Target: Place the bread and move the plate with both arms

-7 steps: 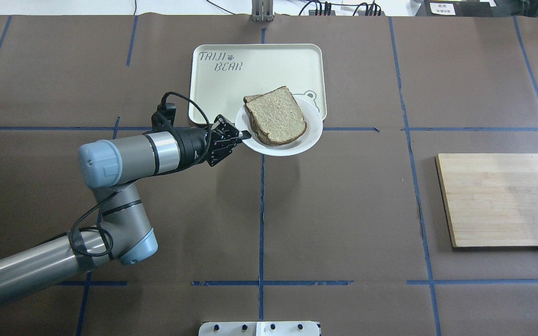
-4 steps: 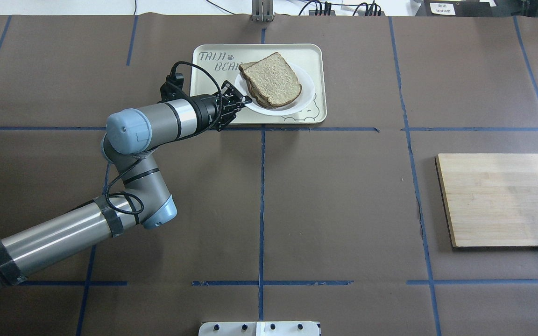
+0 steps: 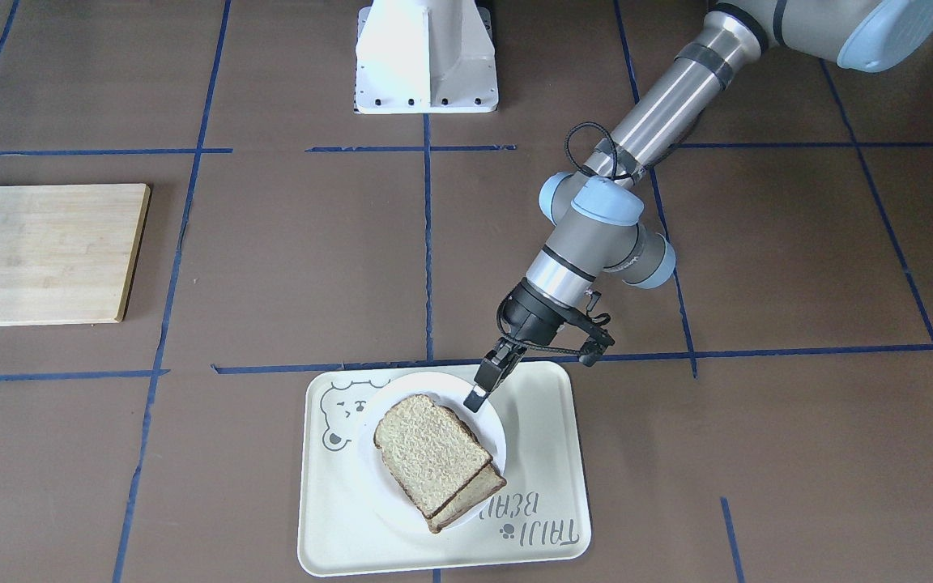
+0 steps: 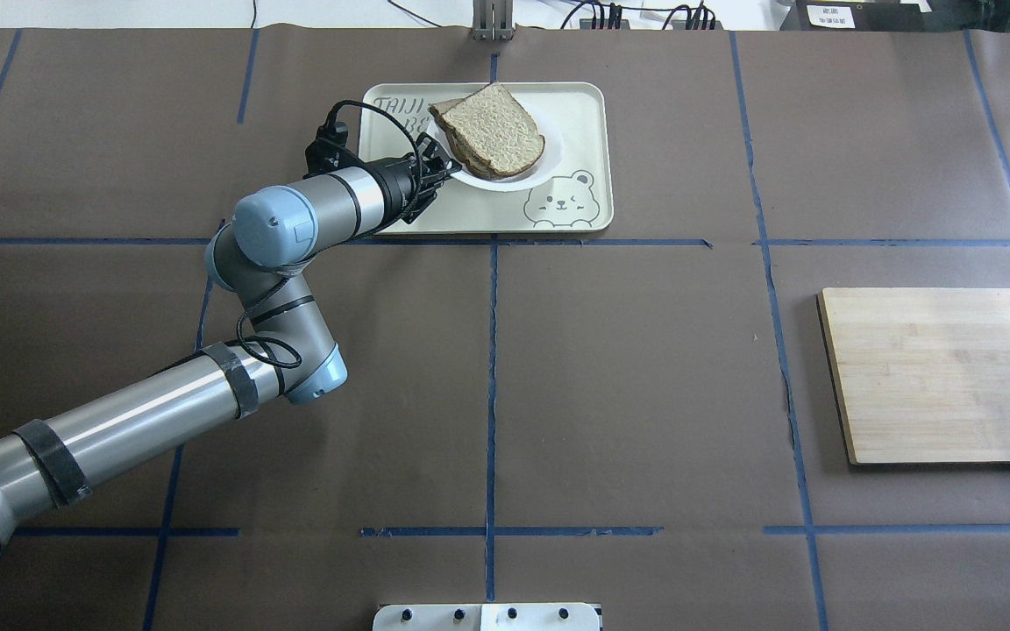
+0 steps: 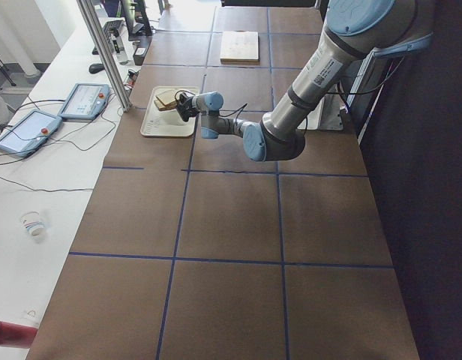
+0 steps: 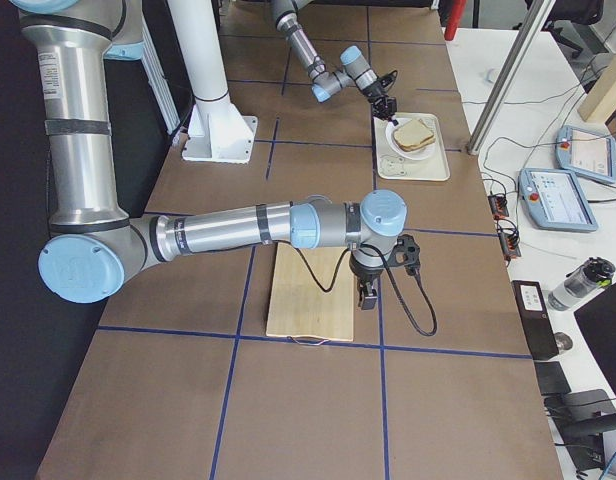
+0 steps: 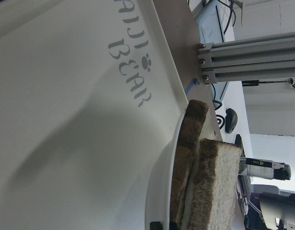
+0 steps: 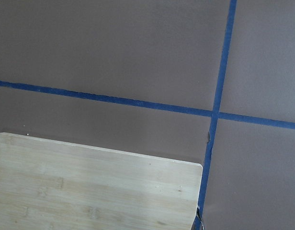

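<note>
The left gripper [image 3: 476, 398] has its fingers pinched together on the rim of the plate [image 3: 440, 384], on the side towards the robot. From the overhead view I cannot tell whether the plate rests on the tray [image 4: 577, 131] or hangs just above it. The bread [image 3: 426, 447] lies on the plate just beyond the fingertips. It sits on a second slice whose crust peeks out beneath it.

The plate covers the tray's far half, near the "TAIJI BEAR" lettering, and the bear drawing shows beside it.

The right gripper [image 6: 369, 298] hangs over the wooden cutting board [image 6: 306, 292], well apart from the tray. I cannot tell how its fingers stand.

Everything sits on a table [image 4: 645, 394] covered in brown paper with a grid of blue tape. The white pedestal [image 3: 426, 57] stands at the robot's edge. Teach pendants [image 5: 82, 101] lie on a white bench beyond the tray.
</note>
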Motion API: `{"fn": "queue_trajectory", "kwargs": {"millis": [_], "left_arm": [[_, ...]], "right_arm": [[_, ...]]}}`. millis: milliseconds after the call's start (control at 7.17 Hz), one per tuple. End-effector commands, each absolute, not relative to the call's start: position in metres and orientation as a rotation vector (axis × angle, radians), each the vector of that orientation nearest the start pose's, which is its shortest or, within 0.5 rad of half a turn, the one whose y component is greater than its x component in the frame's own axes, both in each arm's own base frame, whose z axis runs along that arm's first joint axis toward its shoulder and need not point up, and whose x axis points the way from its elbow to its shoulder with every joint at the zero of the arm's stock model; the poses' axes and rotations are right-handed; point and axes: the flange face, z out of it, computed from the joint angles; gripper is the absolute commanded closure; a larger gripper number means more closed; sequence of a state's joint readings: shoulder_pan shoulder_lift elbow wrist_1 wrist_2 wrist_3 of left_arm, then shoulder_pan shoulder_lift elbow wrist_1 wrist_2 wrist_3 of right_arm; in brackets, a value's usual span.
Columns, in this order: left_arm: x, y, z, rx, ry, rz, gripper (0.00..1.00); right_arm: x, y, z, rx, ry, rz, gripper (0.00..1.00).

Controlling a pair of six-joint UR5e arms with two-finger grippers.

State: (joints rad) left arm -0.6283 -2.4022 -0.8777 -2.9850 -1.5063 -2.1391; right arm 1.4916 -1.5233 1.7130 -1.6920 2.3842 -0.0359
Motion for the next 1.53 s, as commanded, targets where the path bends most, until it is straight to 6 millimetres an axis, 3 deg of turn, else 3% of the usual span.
{"fn": "queue_trajectory", "kwargs": {"millis": [0,140,419,558,698,837,977,1116,1395], "left_arm": [[0.568,-0.588,0.300,0.100,1.625,-0.982,0.33],[0.563,-0.591,0.298,0.106,1.631,-0.981,0.00],[0.525,-0.616,0.314,0.077,1.564,-0.866,0.00],[0.498,-0.619,0.334,0.054,1.472,-0.800,0.00],[0.463,-0.625,0.341,0.074,1.355,-0.725,0.00],[0.437,-0.610,0.353,0.144,1.214,-0.627,0.00],[0.406,-0.603,0.350,0.210,1.066,-0.523,0.00],[0.364,-0.596,0.348,0.263,0.959,-0.432,0.00],[0.262,-0.590,0.402,0.349,0.779,-0.278,0.00]], "right_arm": [[0.021,-0.513,0.575,0.046,-0.813,-0.135,0.00],[0.020,-0.512,0.576,0.044,-0.813,-0.135,0.00],[0.021,-0.512,0.576,0.045,-0.813,-0.134,0.00],[0.021,-0.512,0.576,0.045,-0.813,-0.134,0.00],[0.021,-0.512,0.576,0.046,-0.813,-0.135,0.00],[0.021,-0.512,0.577,0.046,-0.813,-0.135,0.00],[0.021,-0.511,0.577,0.043,-0.813,-0.134,0.00],[0.021,-0.511,0.578,0.043,-0.811,-0.134,0.00],[0.021,-0.510,0.579,0.040,-0.811,-0.133,0.00]]}}
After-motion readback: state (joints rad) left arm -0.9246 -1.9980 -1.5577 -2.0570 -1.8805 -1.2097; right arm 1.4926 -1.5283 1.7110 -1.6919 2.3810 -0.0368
